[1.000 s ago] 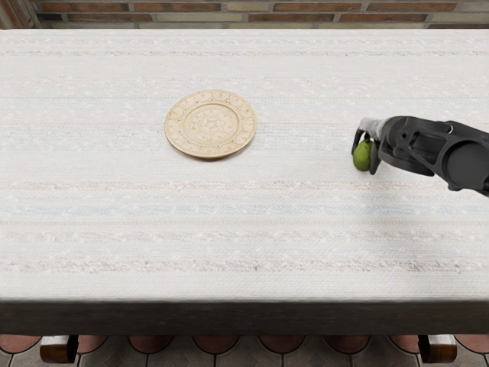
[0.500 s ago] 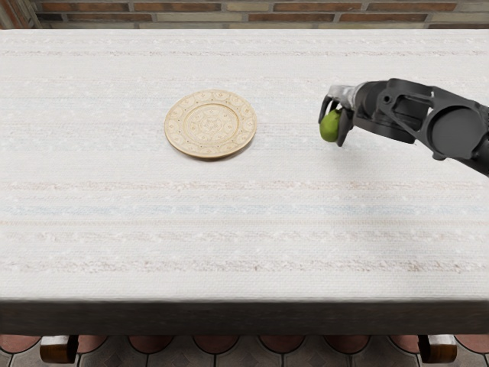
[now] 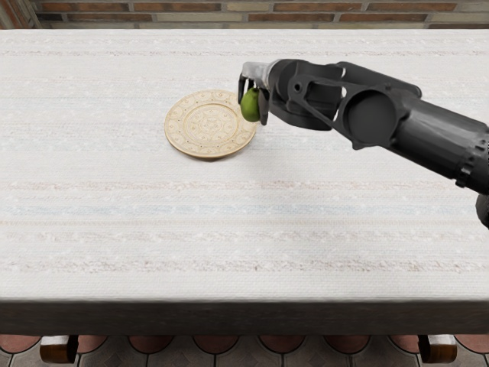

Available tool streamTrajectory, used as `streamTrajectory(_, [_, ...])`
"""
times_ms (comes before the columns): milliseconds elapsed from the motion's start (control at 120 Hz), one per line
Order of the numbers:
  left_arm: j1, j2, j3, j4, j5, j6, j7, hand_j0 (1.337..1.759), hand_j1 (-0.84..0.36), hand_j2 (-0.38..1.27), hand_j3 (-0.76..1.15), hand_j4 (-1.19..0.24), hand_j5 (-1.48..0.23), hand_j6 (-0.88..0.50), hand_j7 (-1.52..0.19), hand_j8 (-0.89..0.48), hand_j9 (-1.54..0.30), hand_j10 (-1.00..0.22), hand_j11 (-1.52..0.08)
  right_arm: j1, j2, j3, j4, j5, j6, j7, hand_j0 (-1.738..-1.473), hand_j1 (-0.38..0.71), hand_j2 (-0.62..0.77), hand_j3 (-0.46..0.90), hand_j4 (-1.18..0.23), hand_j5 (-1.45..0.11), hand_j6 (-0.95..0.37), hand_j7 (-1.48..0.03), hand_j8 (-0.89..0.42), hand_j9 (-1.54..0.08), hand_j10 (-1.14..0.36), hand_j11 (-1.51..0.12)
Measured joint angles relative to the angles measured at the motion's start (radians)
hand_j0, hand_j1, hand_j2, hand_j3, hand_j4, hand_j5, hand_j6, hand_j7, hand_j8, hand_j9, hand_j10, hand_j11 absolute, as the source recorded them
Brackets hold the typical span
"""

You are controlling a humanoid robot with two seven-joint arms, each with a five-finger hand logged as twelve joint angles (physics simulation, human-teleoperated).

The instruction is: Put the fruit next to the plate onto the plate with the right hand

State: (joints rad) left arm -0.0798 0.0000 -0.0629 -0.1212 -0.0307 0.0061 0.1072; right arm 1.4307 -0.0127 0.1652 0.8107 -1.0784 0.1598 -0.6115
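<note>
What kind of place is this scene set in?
Probably a simulated dining room or patio: a long cloth-covered table, a decorated plate on it, a brick wall behind.

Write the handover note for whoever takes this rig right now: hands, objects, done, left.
Right hand: shut on the green pear, which it holds at the right rim of the patterned plate.
Left hand: not in view.
Done: pear grasped and at the plate's edge.
Left: move it over the plate's middle, lower it, let go and draw the hand away.
</note>
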Motion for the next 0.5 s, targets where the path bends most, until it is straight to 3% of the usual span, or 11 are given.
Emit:
streamTrajectory(292, [0.0, 0.0, 0.0, 0.0, 0.0, 0.0, 0.0, 1.658, 0.33, 0.0, 0.0, -0.02, -0.02, -0.02, -0.02, -0.02, -0.02, -0.02, -0.02, -0.029, 0.012, -0.069, -0.079, 0.001, -0.154, 0.011, -1.651, 0.27, 0.22, 0.0, -0.59, -1.06, -0.39, -1.01, -0.45, -1.01, -0.78, -1.01])
streamTrajectory(408, [0.0, 0.0, 0.0, 0.0, 0.0, 0.0, 0.0, 1.658, 0.33, 0.0, 0.0, -0.02, -0.02, -0.02, -0.02, -0.02, -0.02, -0.02, -0.02, -0.023, 0.012, -0.15, -0.077, -0.004, -0.165, 0.108, -1.651, 0.26, 0.2, 0.0, -0.61, -1.05, -0.4, -1.01, -0.46, -1.0, -0.78, -1.0])
streamTrajectory(500, [0.0, 0.0, 0.0, 0.0, 0.0, 0.0, 0.0, 1.658, 0.33, 0.0, 0.0, -0.02, -0.02, -0.02, -0.02, -0.02, -0.02, -0.02, -0.02, -0.018, 0.013, -0.187, -0.074, -0.005, -0.17, 0.228, -1.651, 0.25, 0.21, 0.0, -0.61, -1.05, -0.41, -1.01, -0.47, -1.0, -0.78, -0.99])
